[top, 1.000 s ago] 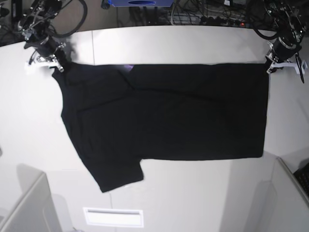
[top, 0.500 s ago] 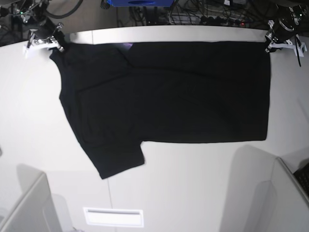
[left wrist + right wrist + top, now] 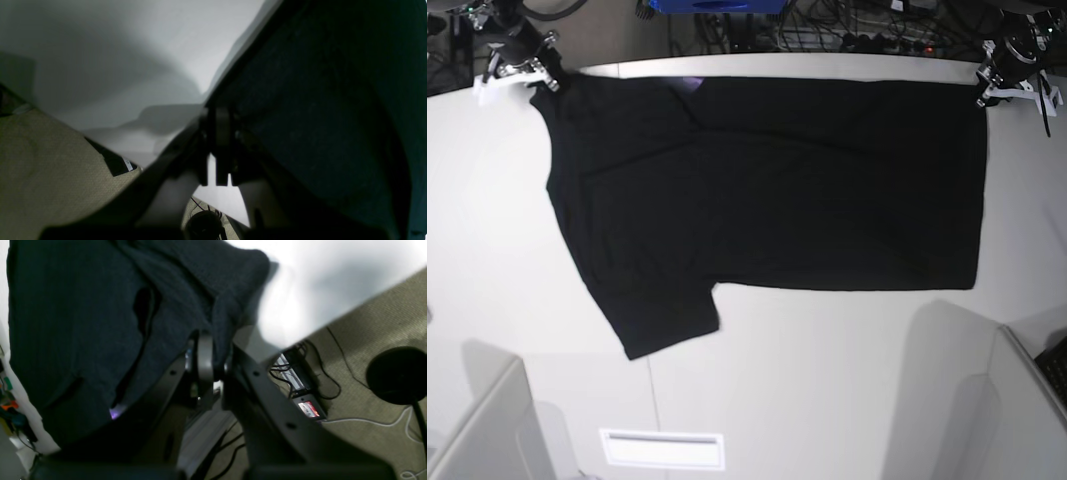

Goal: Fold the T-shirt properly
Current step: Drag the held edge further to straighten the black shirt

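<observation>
The white counter (image 3: 827, 400) carries the black T-shirt (image 3: 767, 190), spread plain side up across its far half, 1 sleeve reaching toward the near edge. A sliver of purple print (image 3: 689, 82) shows at the far hem. The left pincer (image 3: 983, 92) is clenched on the shirt's far corner, and the right pincer (image 3: 545, 80) is clenched on the opposite far corner.
</observation>
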Controlling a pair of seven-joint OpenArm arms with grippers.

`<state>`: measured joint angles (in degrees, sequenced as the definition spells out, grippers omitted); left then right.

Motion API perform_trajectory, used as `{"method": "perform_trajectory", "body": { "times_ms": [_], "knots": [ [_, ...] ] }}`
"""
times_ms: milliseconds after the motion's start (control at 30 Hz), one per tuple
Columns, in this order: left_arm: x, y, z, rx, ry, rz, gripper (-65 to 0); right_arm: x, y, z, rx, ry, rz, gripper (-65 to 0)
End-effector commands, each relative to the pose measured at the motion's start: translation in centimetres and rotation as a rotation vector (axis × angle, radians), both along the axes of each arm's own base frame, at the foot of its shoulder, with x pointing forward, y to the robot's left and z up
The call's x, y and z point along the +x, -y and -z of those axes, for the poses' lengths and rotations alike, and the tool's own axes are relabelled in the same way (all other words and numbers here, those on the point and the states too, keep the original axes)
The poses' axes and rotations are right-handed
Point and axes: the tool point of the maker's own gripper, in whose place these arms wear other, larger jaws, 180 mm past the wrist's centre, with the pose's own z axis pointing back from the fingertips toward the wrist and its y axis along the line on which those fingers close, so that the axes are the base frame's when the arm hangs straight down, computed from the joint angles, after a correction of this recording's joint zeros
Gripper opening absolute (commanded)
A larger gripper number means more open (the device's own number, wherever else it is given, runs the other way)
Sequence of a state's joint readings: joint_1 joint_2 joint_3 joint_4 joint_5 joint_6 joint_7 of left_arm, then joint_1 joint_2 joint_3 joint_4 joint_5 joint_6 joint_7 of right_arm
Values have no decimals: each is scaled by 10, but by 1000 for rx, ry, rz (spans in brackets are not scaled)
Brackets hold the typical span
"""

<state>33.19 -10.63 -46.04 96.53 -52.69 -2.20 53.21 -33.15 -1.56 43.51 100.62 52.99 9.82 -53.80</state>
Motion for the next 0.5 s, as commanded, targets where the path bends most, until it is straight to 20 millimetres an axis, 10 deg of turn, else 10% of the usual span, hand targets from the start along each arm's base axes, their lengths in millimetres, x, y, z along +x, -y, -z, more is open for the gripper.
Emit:
{"method": "perform_trajectory", "body": {
  "times_ms": [0, 367, 467],
  "knots": [
    [4, -6, -8, 24, 19, 11, -650, 6, 5, -9, -16, 35, -6, -650],
    [0, -6, -7, 23, 8, 11, -650, 9, 4, -8, -11, 39, -3, -650],
    [-4, -17, -13, 44, 17, -20, -550, 7, 10, -10, -20, 40, 13, -440]
  ]
}}
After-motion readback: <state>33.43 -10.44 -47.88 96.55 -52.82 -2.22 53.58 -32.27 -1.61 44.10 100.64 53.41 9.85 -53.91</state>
